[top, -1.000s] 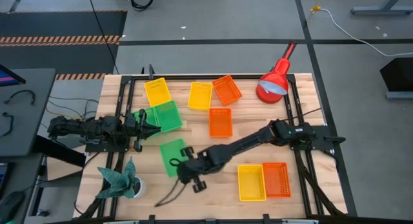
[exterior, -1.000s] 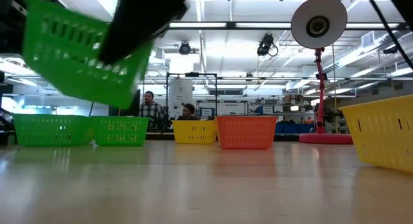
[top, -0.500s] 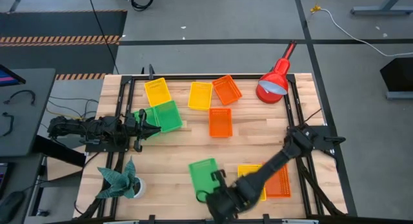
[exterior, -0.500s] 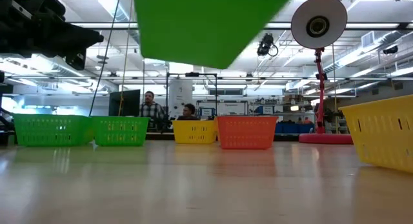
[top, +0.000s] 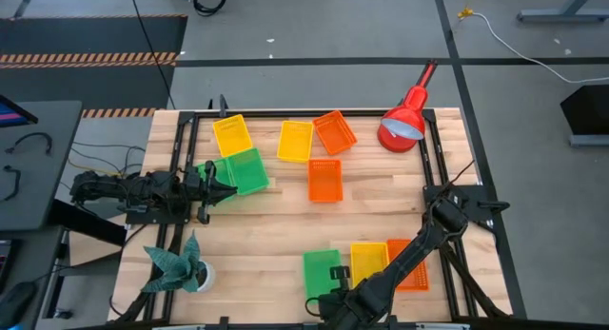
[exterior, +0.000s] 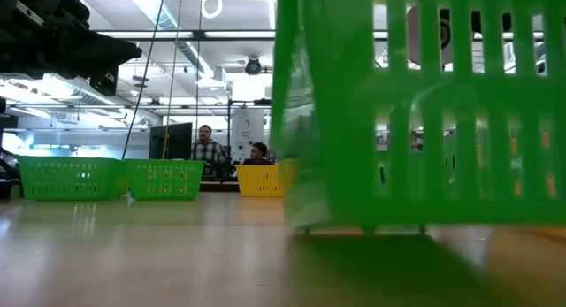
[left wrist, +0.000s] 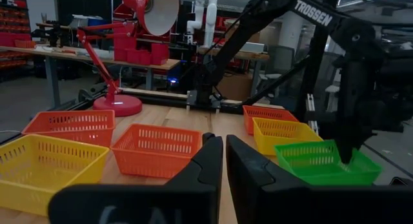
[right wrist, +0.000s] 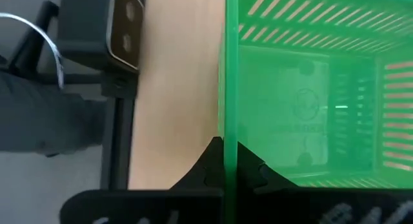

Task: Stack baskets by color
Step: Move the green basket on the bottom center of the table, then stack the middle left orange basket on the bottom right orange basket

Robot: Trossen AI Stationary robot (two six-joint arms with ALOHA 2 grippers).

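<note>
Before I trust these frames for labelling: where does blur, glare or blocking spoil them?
Low view: the green basket fills the right side, soft and out of focus, hiding what lies behind; ceiling lights glare. Right wrist view: the right claw, shut on that basket's wall, sits too close for sharpness. High view: even light, nothing blurred.

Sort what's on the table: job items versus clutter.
Job items: held green basket, two other green baskets, yellow baskets, orange baskets, right gripper gripping the held basket's wall.

Clutter: red lamp, plant.
</note>
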